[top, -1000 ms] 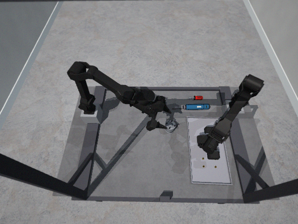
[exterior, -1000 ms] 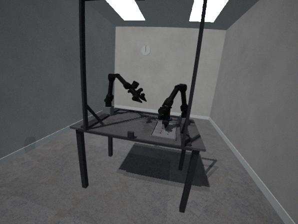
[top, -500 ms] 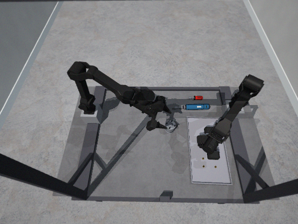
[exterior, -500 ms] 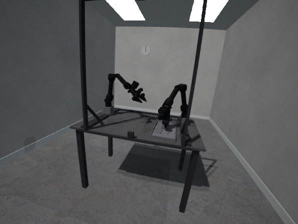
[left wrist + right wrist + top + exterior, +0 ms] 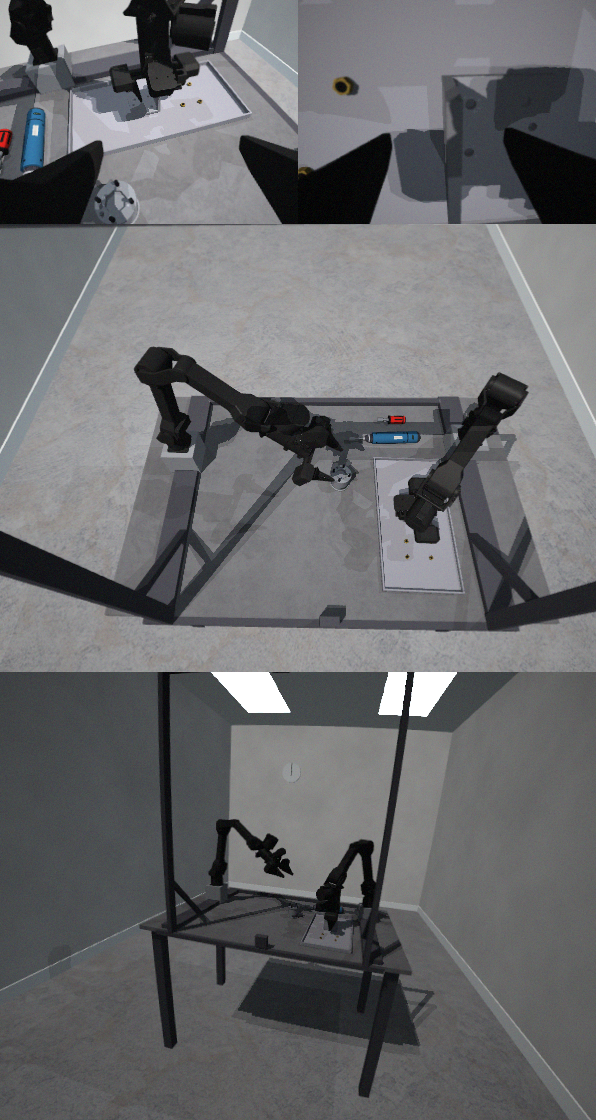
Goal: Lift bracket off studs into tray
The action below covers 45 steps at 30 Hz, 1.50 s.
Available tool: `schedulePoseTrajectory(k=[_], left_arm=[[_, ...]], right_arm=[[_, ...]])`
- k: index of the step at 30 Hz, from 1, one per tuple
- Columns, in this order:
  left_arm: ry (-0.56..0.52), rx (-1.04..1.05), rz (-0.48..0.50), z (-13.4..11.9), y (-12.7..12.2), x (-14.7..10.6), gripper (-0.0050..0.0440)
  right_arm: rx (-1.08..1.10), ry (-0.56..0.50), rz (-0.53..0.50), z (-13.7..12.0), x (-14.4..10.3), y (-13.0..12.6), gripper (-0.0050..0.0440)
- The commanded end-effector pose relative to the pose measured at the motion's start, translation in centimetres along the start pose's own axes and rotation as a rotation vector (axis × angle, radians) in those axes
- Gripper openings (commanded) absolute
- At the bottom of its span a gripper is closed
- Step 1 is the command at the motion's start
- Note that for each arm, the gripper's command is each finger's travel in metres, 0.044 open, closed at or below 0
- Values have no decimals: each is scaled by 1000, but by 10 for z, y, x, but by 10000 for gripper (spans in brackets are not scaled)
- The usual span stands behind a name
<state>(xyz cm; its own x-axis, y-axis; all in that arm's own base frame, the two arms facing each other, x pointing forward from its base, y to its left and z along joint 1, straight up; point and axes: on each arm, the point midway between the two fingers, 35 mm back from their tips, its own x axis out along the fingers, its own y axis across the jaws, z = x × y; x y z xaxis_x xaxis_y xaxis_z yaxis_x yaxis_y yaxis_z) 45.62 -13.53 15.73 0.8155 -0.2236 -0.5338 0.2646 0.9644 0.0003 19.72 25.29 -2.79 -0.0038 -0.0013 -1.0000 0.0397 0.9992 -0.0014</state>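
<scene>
The grey bracket [image 5: 498, 145] lies on the floor of the white tray [image 5: 412, 531], between the spread fingers of my right gripper [image 5: 448, 137]. The right gripper [image 5: 425, 536] is open and points down into the tray, close above the bracket. The round grey joint module [image 5: 341, 475] stands upright on the table left of the tray, its studs bare on top in the left wrist view [image 5: 116, 202]. My left gripper [image 5: 336, 464] is open and empty, hovering above the joint module. The tray and right gripper [image 5: 150, 95] also show in the left wrist view.
Three small gold nuts [image 5: 406, 540] lie in the tray near the right gripper. A blue cylindrical tool [image 5: 395, 438] and a small red tool [image 5: 397, 418] lie at the back of the table behind the tray. Frame posts stand at the table corners.
</scene>
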Motion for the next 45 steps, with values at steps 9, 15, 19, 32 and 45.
schedulePoseTrajectory(k=[9,15,19,32,45], left_arm=[[-39,1,-3,16,-1,-7,440],[-39,1,-3,16,-1,-7,440],[-39,1,-3,16,-1,-7,440],[-39,1,-3,16,-1,-7,440],[-39,1,-3,16,-1,-7,440]], right_arm=[[-2,-27,34,4,-13,7,440],[-2,-30,39,5,-28,8,440],[-2,-31,39,5,-45,8,440],[-2,-29,37,4,-83,6,440],[-1,-18,22,2,-78,3,440]])
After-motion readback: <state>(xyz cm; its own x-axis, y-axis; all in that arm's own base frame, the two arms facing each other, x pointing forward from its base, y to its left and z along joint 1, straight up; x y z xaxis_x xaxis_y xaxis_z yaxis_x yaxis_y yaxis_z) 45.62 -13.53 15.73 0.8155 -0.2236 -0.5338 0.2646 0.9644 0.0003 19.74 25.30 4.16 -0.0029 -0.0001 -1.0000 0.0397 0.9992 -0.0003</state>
